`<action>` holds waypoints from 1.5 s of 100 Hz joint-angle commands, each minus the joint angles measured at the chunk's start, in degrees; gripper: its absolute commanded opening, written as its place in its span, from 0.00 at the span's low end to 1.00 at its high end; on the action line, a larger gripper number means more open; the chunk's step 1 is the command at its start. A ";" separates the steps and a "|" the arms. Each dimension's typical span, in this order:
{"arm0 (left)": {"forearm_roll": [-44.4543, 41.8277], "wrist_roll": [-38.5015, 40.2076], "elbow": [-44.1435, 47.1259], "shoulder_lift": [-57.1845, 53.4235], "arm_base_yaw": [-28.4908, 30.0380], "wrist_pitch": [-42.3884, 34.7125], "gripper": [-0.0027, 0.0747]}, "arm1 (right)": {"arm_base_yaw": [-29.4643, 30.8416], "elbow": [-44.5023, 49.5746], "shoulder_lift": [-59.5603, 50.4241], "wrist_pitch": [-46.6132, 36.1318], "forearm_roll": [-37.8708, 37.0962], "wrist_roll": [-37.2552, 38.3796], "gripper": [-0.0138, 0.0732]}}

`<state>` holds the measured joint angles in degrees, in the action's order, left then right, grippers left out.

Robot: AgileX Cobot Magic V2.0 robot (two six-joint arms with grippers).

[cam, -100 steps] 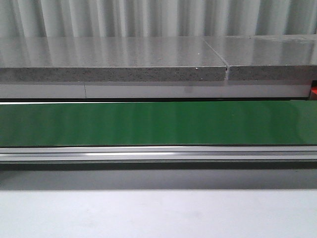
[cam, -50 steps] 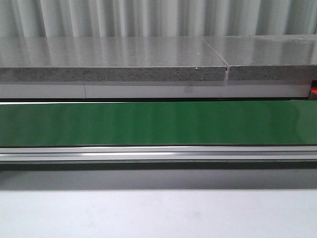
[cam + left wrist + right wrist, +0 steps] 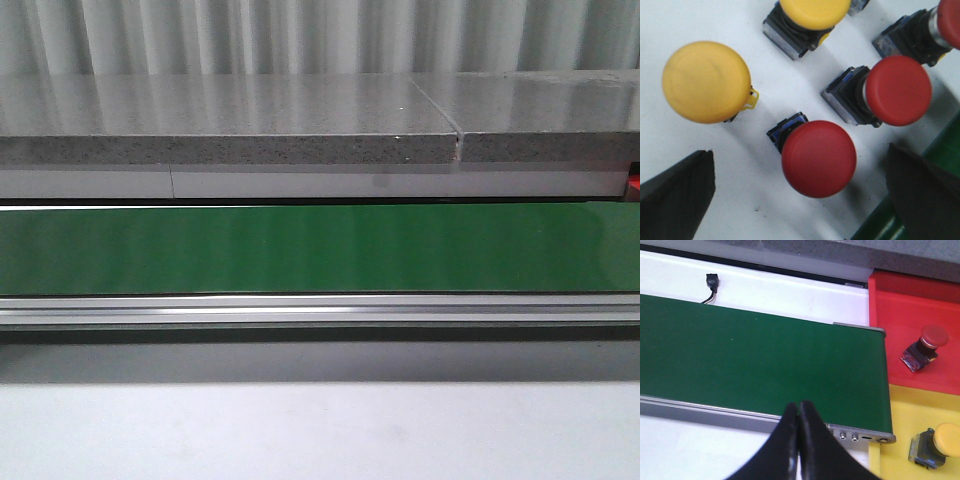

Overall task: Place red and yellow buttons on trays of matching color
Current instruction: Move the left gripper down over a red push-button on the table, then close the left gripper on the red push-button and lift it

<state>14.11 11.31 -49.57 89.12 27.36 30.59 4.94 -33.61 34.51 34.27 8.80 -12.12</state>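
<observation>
Carbon-black fingers [image 3: 677, 197] of the left gripper [image 3: 805, 195] are standing wide apart, bracketing the nearest red button [image 3: 818, 158] at lower centre — released, lined up for a grab, I'd judge. More red buttons [image 3: 897, 90] are sitting at right, two yellow buttons [image 3: 706, 81] at upper left and top, all on white table [image 3: 755, 200]. Right gripper [image 3: 799, 432] is clenched on nothing, hanging at bottom centre over the green belt [image 3: 755, 350]. Beyond, at right: red tray [image 3: 900, 320] is holding one red button [image 3: 924, 347], yellow tray [image 3: 910, 410] one yellow [image 3: 935, 445] — so sorting is partly done. Front view is showing only belt, grey slab [image 3: 230, 120] and a bit of red tray at the right edge; no arms or buttons.
</observation>
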 commanded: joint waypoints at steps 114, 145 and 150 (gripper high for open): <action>2.57 -3.71 -3.50 1.45 -0.26 0.79 0.01 | -0.08 -1.40 -0.10 -3.70 0.22 -0.68 0.08; 6.92 -11.31 -8.42 -5.70 -0.26 7.84 0.01 | -0.08 -1.40 -0.10 -3.70 0.22 -0.68 0.08; 7.02 -12.52 -9.23 -7.22 -0.26 8.82 0.01 | -0.08 -1.40 -0.10 -3.70 0.22 -0.68 0.08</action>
<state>19.48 0.44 -55.91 86.35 27.36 39.03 4.94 -33.61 34.51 34.27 8.80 -12.12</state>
